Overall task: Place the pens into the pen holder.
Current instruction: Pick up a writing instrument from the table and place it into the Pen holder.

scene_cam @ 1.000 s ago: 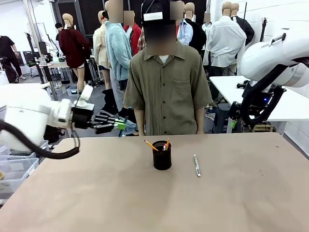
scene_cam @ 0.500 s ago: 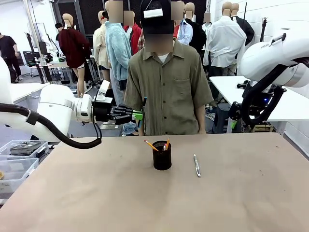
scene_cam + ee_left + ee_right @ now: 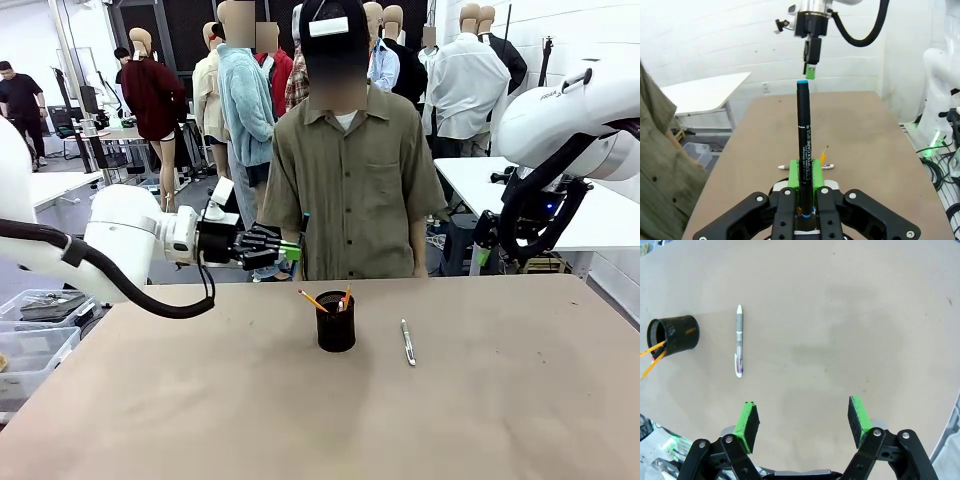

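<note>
On the brown table [image 3: 180, 400] the black mesh pen holder [image 3: 336, 326] stands with orange pencils [image 3: 313, 300] leaning in it, and a silver-grey pen [image 3: 408, 342] lies near, to its right. Farther off, above the far edge, the left gripper [image 3: 293, 249] clamps a blue-ended black marker [image 3: 803, 140] between its pads. The right gripper [image 3: 804, 422] hangs wide open and holds nothing.

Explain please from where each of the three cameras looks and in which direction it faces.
Front view: between the arms, faces across the table to the person; shows the raised left gripper and the right arm.
Left wrist view: on the left wrist, faces along the table; its gripper clamps the black marker.
Right wrist view: on the right wrist, faces down at the table; right gripper open.
Shared: front and right wrist views show the pen holder and silver pen.
</note>
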`<act>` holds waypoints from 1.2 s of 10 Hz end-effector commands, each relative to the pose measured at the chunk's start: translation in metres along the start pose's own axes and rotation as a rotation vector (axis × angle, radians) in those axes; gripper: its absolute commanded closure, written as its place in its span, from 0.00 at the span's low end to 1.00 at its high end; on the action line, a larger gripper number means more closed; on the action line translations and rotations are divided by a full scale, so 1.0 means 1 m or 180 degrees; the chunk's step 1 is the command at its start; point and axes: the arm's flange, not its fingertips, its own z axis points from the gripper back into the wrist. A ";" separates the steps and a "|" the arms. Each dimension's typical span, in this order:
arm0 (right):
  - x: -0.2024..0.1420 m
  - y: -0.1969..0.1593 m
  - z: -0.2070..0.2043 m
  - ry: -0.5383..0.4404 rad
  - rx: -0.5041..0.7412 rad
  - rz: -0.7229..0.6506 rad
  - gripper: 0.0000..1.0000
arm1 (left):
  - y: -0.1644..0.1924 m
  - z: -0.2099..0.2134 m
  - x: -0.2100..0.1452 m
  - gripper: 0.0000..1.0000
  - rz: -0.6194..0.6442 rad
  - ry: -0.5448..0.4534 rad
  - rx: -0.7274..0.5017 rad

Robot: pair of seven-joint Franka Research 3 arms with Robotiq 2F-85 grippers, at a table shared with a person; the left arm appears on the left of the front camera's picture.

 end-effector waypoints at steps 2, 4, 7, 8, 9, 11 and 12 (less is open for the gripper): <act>0.001 -0.001 -0.002 -0.0050 0.0065 0.0032 0.11 | 0.024 -0.025 -0.020 1.00 -0.0126 -0.0350 -0.0415; 0.001 -0.001 -0.002 -0.0050 0.0065 0.0032 0.11 | 0.036 -0.036 -0.030 1.00 -0.0160 -0.0546 -0.0554; 0.001 -0.001 -0.002 -0.0050 0.0065 0.0032 0.11 | 0.053 -0.056 -0.052 1.00 -0.0070 -0.0430 -0.0676; 0.001 -0.001 -0.002 -0.0050 0.0065 0.0032 0.11 | 0.057 -0.062 -0.058 1.00 0.0022 -0.0454 -0.0729; 0.001 -0.001 -0.002 -0.0050 0.0065 0.0032 0.11 | 0.059 -0.064 -0.060 1.00 -0.0007 -0.0461 -0.0760; 0.001 -0.001 -0.002 -0.0050 0.0065 0.0032 0.11 | 0.066 -0.071 -0.066 1.00 0.0000 -0.0471 -0.0760; 0.001 -0.001 -0.002 -0.0050 0.0065 0.0032 0.11 | 0.069 -0.073 -0.069 1.00 0.0094 -0.0456 -0.0777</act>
